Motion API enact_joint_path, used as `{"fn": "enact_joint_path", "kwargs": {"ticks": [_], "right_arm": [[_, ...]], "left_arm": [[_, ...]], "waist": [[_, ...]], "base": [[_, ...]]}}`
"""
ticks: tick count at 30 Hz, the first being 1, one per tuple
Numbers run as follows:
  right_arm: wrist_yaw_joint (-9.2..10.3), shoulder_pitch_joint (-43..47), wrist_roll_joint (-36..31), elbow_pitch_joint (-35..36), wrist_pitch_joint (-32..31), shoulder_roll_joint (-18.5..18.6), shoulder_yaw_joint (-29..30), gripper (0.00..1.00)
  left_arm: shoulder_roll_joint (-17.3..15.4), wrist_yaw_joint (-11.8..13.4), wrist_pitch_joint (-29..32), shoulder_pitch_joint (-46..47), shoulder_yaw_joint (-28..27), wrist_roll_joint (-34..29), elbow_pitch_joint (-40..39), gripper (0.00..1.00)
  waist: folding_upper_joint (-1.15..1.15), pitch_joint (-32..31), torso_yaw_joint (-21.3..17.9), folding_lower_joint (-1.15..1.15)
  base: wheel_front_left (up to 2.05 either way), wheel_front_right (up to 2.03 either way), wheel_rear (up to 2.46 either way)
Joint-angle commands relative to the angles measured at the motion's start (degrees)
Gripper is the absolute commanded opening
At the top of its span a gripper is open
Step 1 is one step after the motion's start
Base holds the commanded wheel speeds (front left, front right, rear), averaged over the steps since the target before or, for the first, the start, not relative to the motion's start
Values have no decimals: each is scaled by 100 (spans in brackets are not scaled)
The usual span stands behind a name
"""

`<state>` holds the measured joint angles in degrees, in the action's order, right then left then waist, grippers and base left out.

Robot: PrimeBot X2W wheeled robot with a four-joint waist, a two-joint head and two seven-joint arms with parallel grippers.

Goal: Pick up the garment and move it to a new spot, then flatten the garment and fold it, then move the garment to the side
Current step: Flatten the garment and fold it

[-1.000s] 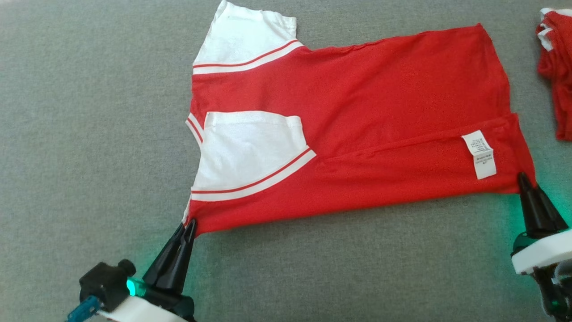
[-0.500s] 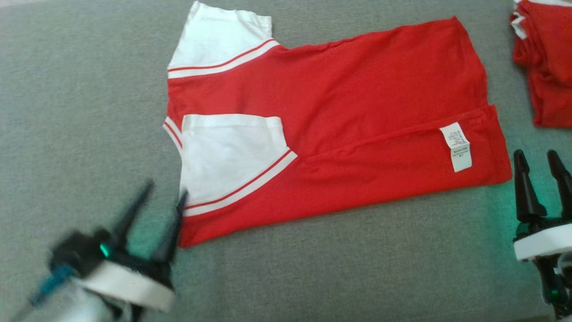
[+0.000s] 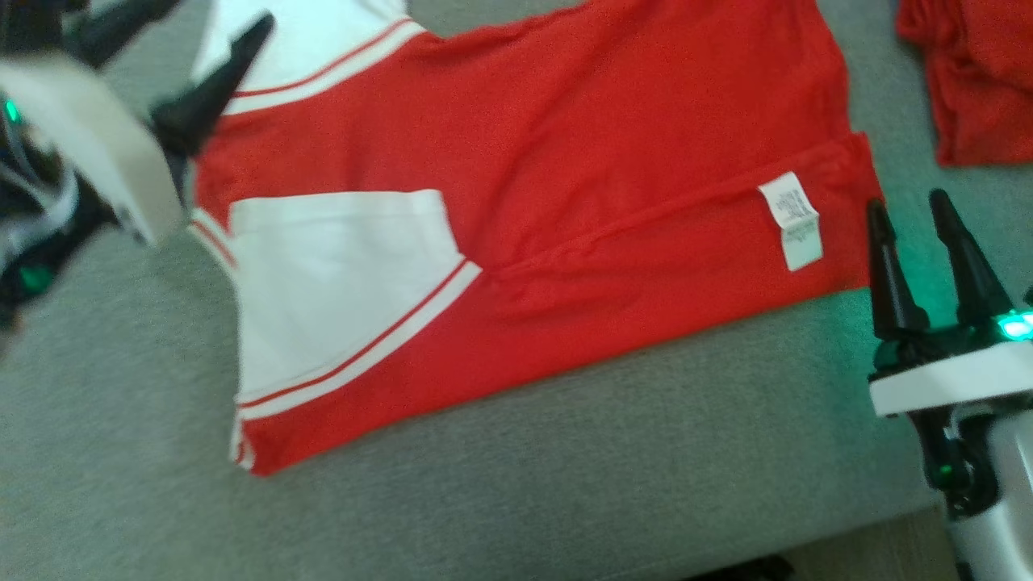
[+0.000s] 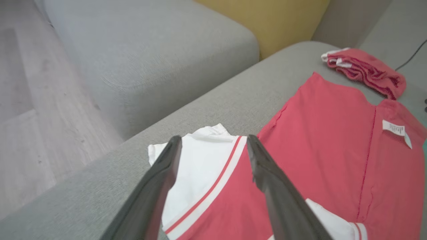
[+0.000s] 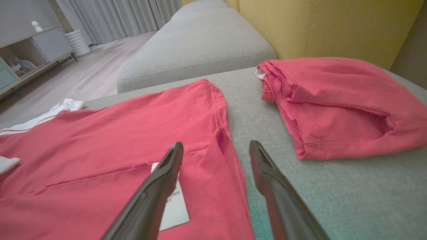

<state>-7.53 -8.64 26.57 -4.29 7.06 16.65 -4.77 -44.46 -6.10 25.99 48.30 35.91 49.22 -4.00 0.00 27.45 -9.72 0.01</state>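
The garment (image 3: 613,137), a red shirt with white sleeves, lies flat on the grey sofa seat (image 3: 565,460), its near long side folded over so a white label (image 3: 792,222) shows. My left gripper (image 3: 211,16) hovers open at the top left, blurred, over the far white sleeve (image 4: 200,166); in the left wrist view its fingers (image 4: 160,180) straddle that sleeve's striped band. My right gripper (image 3: 908,203) stands open just right of the hem corner, holding nothing. The right wrist view shows the right gripper (image 5: 216,146) over the hem edge near the label (image 5: 173,203).
A second red garment (image 3: 968,81) lies bunched at the right, close to the hem (image 5: 333,100). A yellow cushion (image 5: 317,23) backs the seat and another grey cushion (image 4: 150,60) lies beyond. The seat's front edge and wooden floor (image 3: 871,549) show at the lower right.
Both grippers have opened and let go of the garment's near corners. The left arm has swung up to the far sleeve; the right has drawn slightly off the hem. The head camera has shifted.
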Motion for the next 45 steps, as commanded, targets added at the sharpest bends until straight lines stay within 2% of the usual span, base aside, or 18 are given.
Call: {"fn": "enact_joint_path", "kwargs": {"ticks": [1,5,8,18,24,25,26,27,29,30,34,39,45], "right_arm": [[4,4,-41,176,27,55,-102,100],[4,-181,-51,110,92,-72,-330,100],[4,-293,-23,-5,218,-170,-511,100],[4,-437,153,-325,485,-245,-887,100],[4,-419,223,-458,579,-216,-934,100],[4,-414,232,-472,590,-206,-925,100],[4,-408,238,-485,600,-194,-912,100],[4,-399,239,-496,608,-177,-892,100],[4,-389,241,-508,617,-143,-858,100],[4,-390,240,-511,618,-128,-851,100],[4,-409,243,-506,607,-89,-845,100],[4,-457,260,-457,566,2,-817,100],[4,-749,280,-257,369,251,-757,100]], "left_arm": [[-260,-34,283,365,-201,85,22,100],[-286,-97,1203,1186,-28,339,716,100],[-412,-120,1606,1715,147,182,1323,100],[-788,-135,1489,2134,547,-472,2686,100],[-841,-137,1459,2106,700,-276,3040,98],[-863,-137,1506,2093,754,-216,3038,91],[-878,-137,1544,2075,793,-145,3040,60],[-875,-137,1580,2055,803,-49,3058,40],[-872,-137,1609,2031,829,100,3055,7],[-873,-137,1593,2024,839,162,3043,0],[-871,-138,1511,2020,848,346,3003,0],[-871,-138,1086,2129,944,219,2969,0],[-722,-138,631,2366,1229,183,2619,0]], "waist": [[0,243,-254,-1],[0,447,-609,-1],[0,634,-895,-1],[0,806,-1405,-1],[0,791,-1510,-1],[0,778,-1513,-1],[0,755,-1513,-1],[0,731,-1507,-1],[0,691,-1501,-1],[0,676,-1501,-1],[0,645,-1501,-1],[0,594,-1448,-1],[0,549,-1154,-1]], "base": [[0,0,0],[0,0,0],[0,0,0],[0,0,0],[0,0,0],[0,0,0],[0,0,0],[0,0,0],[0,0,0],[0,0,0],[0,0,0],[0,0,0],[0,0,0]]}}
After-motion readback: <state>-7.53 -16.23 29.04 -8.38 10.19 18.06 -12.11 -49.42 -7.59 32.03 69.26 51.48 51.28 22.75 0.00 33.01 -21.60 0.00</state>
